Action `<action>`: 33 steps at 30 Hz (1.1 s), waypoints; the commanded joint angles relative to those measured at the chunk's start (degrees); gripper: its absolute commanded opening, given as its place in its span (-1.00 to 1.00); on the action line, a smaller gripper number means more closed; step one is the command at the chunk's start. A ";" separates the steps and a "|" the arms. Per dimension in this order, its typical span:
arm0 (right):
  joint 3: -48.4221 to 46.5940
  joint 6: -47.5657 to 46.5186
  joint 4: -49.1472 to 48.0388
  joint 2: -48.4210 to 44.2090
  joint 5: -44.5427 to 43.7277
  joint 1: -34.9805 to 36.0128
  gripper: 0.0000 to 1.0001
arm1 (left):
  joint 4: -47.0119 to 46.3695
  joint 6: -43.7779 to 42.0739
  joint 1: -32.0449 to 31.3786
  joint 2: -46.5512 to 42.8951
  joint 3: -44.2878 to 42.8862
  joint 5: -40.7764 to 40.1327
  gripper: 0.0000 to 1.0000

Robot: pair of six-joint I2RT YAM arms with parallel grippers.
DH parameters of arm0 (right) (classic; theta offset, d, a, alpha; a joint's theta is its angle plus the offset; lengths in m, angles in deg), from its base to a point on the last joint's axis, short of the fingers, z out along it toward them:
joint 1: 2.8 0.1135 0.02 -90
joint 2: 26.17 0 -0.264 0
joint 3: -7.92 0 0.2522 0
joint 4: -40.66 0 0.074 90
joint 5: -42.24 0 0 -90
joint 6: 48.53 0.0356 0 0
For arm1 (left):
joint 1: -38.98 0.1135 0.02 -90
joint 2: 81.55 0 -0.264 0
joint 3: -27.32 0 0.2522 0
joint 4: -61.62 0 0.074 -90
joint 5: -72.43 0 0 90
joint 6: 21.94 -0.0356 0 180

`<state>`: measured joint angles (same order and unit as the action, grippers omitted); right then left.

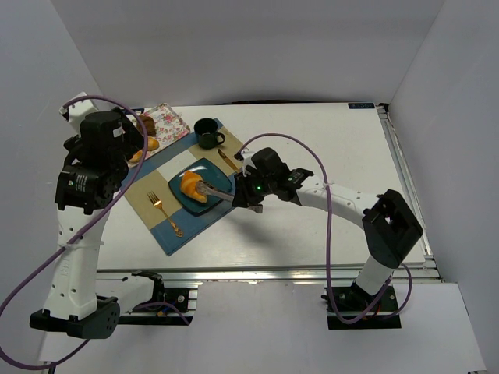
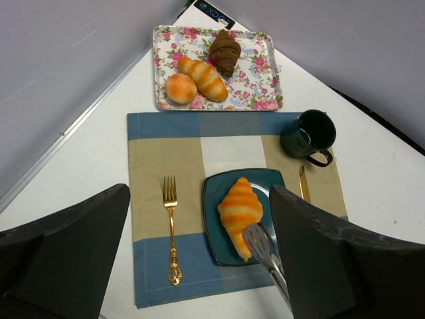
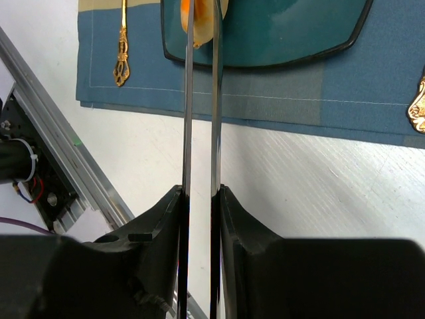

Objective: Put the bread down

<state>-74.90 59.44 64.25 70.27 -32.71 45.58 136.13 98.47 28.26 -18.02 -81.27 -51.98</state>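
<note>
Top external view puts the left arm near the left edge of the table, beside the floral tray in the far-left corner. In the left wrist view the left gripper has its fingers spread wide with nothing between them. To the right, on the striped placemat, lies the gold fork, and just beside it is the teal plate. The bread rests on the left half of this plate, its long axis running roughly from the far edge toward the near edge. The dark mug stands behind the plate, apart from it. The tongs come in from the right, across that axis, and the right wrist view shows their two blades on either side of the bread. The right gripper is clamped on the tongs and is clearly the nearer one. I judge the next move is to release and draw back rightward. The gold knife, beside the plate's far-right side, lies close to that path.
</note>
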 commanded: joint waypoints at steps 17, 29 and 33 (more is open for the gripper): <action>0.42 -0.84 -2.00 -3.37 -1.78 -0.13 0.08 | -1.07 -0.36 0.00 -1.21 1.22 -0.22 0.94; -1.43 -1.37 1.07 -6.88 -4.67 -0.22 0.16 | -1.34 -0.36 0.00 -1.39 1.22 -0.22 0.94; -2.92 -1.02 2.91 -9.60 -8.09 -0.13 0.16 | -1.51 -0.36 0.00 -1.56 1.05 -0.48 0.94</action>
<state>-74.40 58.94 66.02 64.64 -37.78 45.58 136.13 98.49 28.26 -18.29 -80.44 -52.00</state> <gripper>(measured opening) 0.581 0.973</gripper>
